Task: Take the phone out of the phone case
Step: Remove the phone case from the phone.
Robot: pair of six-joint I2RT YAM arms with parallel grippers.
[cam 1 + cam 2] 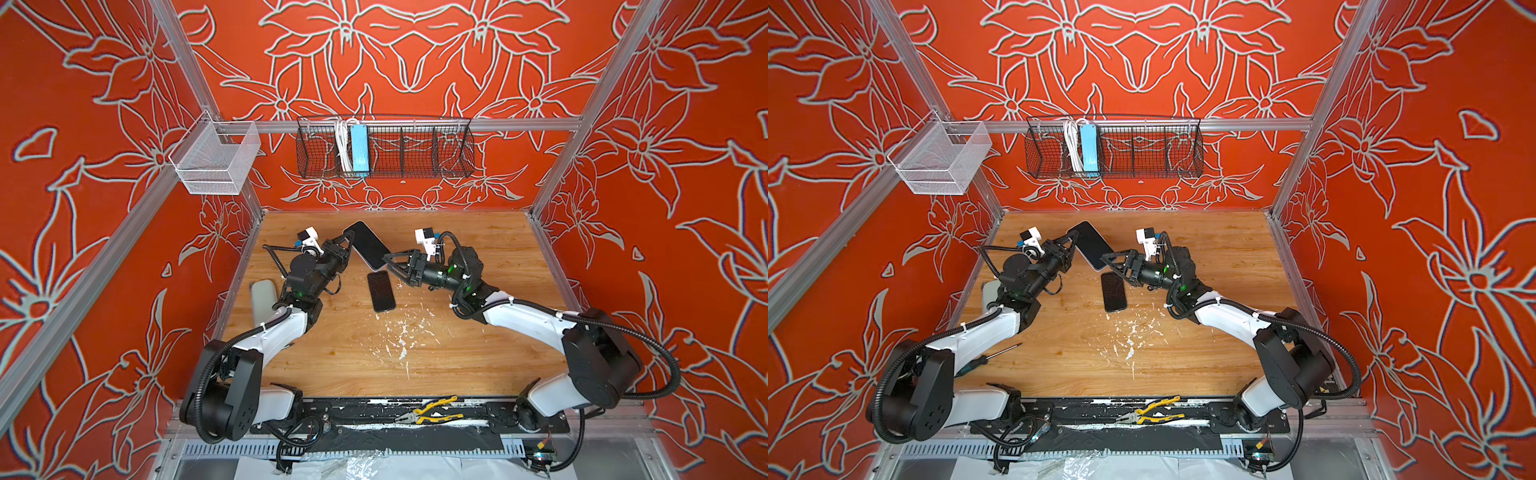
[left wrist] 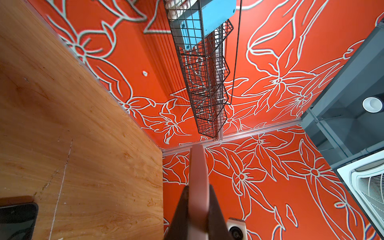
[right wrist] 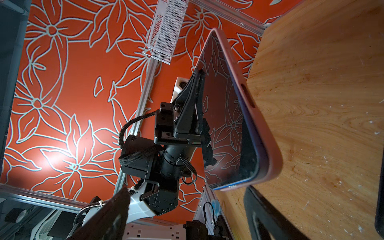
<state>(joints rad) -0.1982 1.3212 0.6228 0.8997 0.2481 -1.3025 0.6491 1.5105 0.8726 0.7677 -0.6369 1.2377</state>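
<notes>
The phone (image 3: 224, 116) sits in the dusty-pink phone case (image 3: 268, 149), dark screen outward with a blue edge showing at its near end. The pair is held tilted above the wooden table (image 1: 457, 353) at the back middle, seen in both top views (image 1: 368, 245) (image 1: 1092, 245). My left gripper (image 1: 351, 242) (image 2: 198, 199) is shut on the phone case's long edge (image 2: 197, 166). My right gripper (image 1: 390, 268) (image 3: 187, 190) stands open just below the pair's lower end, one finger on each side and neither touching it.
A second bare black phone (image 1: 381, 291) lies flat on the table below the right gripper. A pale grey slab (image 1: 263, 299) rests at the left edge by the left arm. A screwdriver (image 1: 988, 359) lies front left, pliers (image 1: 432, 411) on the front rail. Wire baskets (image 1: 384, 147) hang behind.
</notes>
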